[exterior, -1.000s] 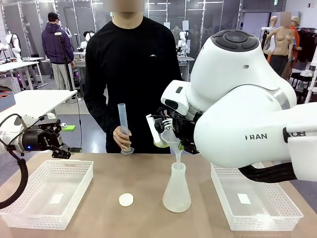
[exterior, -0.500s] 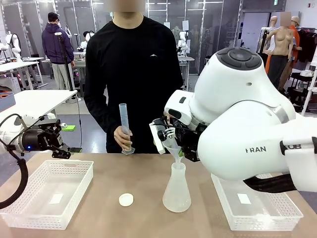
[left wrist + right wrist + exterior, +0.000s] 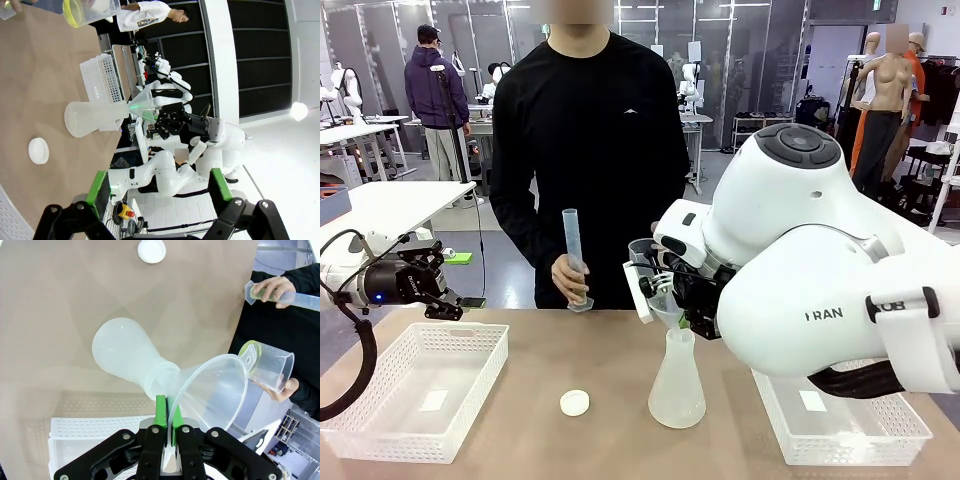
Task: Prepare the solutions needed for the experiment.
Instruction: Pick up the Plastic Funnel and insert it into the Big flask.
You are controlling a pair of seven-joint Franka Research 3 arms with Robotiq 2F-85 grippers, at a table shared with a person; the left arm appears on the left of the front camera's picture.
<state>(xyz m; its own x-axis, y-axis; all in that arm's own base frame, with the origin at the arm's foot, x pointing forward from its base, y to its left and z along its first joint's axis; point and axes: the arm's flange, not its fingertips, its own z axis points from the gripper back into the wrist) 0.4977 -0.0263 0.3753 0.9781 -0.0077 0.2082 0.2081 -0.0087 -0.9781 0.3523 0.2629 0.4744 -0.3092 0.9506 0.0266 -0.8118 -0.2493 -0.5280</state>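
The step in hand looks like the transfer of liquid into the conical flask (image 3: 127,357) through a funnel (image 3: 215,390). The right fingers (image 3: 162,415) are closed tight on the near edge of the funnel's rim and hold the funnel tilted, with its stem in the flask's neck just ahead of them.

Beyond the funnel's mouth, a person's hand (image 3: 289,390) holds a beaker (image 3: 272,365) upright, not pouring. The solution (image 3: 244,348) shows as a thin lemon-yellow layer in the beaker's bottom. I cannot tell whether any of it lies in the flask. The person's other hand (image 3: 275,287) holds a graduated cylinder (image 3: 295,300) farther off.

The left fingers (image 3: 448,300) are spread wide with nothing between them. They hang above the far edge of a white mesh basket (image 3: 390,442), well apart from the flask.

The next move probably calls for a steady funnel. Its stem should stay seated and its mouth turned toward the beaker while the rest is poured, and it should then be lifted out along the neck so the flask is not tipped.

The flask is frosted, translucent plastic with a broad cone base and a narrow neck, so it is likely light and easy to topple. The funnel is thin, clear and smooth, and the pinch on its rim is narrow. A small round white cap (image 3: 151,250) lies on the matte tan desk (image 3: 75,300), far ahead of the right fingers.
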